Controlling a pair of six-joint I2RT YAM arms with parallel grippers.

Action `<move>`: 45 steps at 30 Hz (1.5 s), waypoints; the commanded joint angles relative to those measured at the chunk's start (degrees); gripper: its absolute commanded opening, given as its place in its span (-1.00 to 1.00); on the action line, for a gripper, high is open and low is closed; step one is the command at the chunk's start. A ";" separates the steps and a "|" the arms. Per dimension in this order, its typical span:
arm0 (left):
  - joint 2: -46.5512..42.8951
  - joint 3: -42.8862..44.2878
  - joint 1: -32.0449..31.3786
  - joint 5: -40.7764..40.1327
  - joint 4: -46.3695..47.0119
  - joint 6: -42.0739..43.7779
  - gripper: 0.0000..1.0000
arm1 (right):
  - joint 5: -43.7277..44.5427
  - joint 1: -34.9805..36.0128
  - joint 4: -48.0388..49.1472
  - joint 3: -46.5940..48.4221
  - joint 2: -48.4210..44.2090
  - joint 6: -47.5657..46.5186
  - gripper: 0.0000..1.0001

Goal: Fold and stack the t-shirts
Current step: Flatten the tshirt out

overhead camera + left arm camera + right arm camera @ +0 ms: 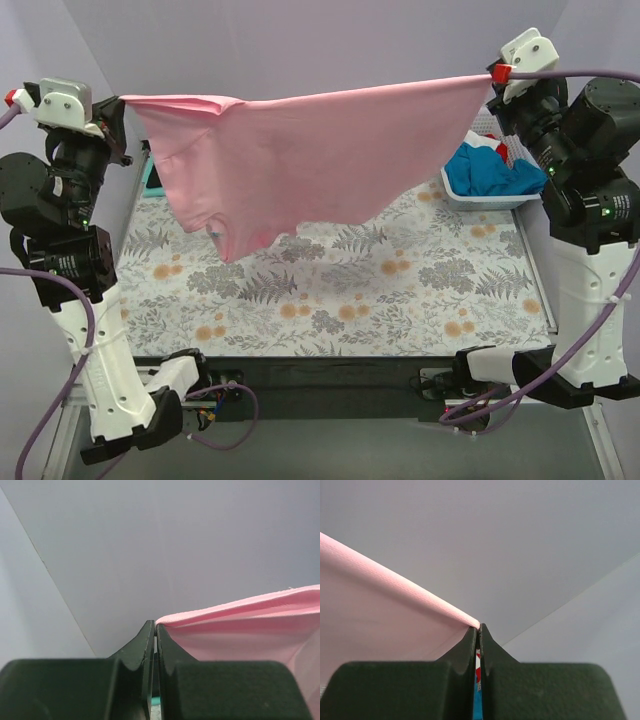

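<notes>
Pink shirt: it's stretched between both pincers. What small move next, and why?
Probably lower both arms together to lay the shirt flat on the tablecloth. The left pincer and right pincer each clamp a top corner, and the shirt hangs in the air, sagging lowest toward the left.

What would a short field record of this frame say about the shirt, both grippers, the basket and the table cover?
shirt: soft pink cloth t-shirt, stretched in the air between the two arms, hanging over the table cover, not yet folded
left gripper: shut on one upper edge of the shirt
right gripper: shut on the opposite upper edge
basket: white plastic lattice basket at the far right, holding crumpled blue and teal cloth
table cover: grey-and-orange floral-print tablecloth, lying flat
</notes>
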 commanded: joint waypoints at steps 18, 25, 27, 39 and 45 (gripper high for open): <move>41.06 28.58 0.53 4.42 3.84 -13.53 -1.00 | 11.19 -0.32 17.69 16.38 27.57 -0.08 -0.97; 44.83 41.74 0.53 -2.87 13.20 -14.60 -1.00 | 14.63 -0.23 33.77 16.34 25.84 -0.08 -0.97; 41.83 33.33 0.61 -3.58 17.18 -12.85 -1.00 | 13.93 -0.23 35.99 13.71 24.69 -2.09 -0.97; 11.35 -29.79 0.53 15.38 32.77 4.80 -1.00 | -2.68 -0.41 40.13 -42.87 2.99 -12.72 -0.97; -2.56 -57.89 0.53 21.29 22.66 23.43 -1.00 | -8.75 -0.23 41.36 -68.17 -6.25 -18.88 -0.97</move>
